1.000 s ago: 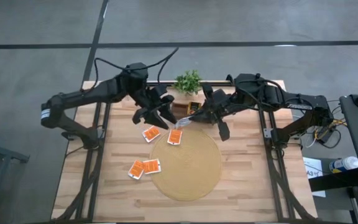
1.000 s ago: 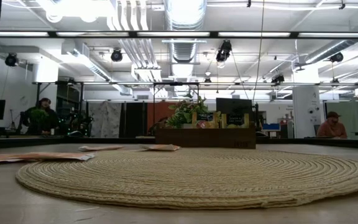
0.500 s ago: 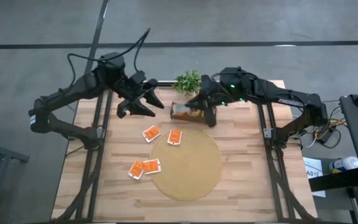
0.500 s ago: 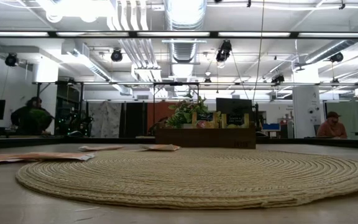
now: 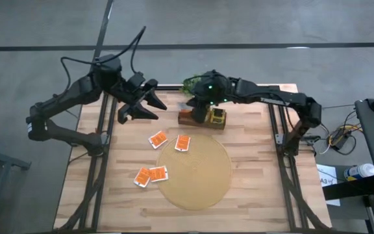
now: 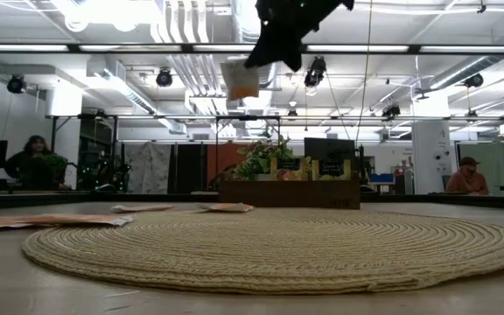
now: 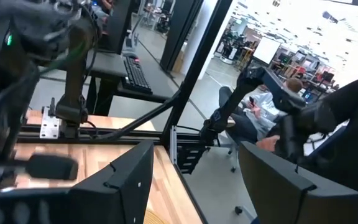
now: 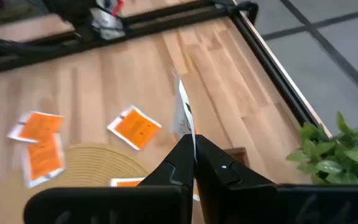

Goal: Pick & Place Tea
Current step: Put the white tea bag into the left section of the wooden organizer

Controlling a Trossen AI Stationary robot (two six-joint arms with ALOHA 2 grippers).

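Note:
My right gripper (image 5: 197, 110) hangs above the dark wooden box (image 5: 188, 119) at the table's far middle, shut on one orange-and-white tea packet (image 6: 240, 80). In the right wrist view that packet (image 8: 182, 112) shows edge-on. Several more orange tea packets (image 5: 158, 139) (image 5: 182, 143) (image 5: 150, 175) lie flat on the table, left of and partly on the round tan mat (image 5: 197, 175). My left gripper (image 5: 149, 107) is open and empty, raised over the far left of the table, its fingers (image 7: 123, 180) about level. My right gripper pinches the packet by one edge (image 8: 189, 132) between its two fingertips (image 8: 219, 163). The fingers slant down from the table's right side. The packet sticks out beyond the fingertips and hangs in the air (image 6: 240, 87), lifted clear well above the table.
A small green plant (image 5: 197, 84) stands just behind the box, and yellow packets (image 5: 217, 117) show in the box's right end. The mat fills the table's near middle. Bare wood lies right of the mat. People sit in the room beyond the table.
My right gripper has come down and gone toward the table's left, from above the mat's far edge to over the box, tipping downward, still shut on the packet; it now shows in the low view. My left gripper has drawn back up toward the far left corner, open.

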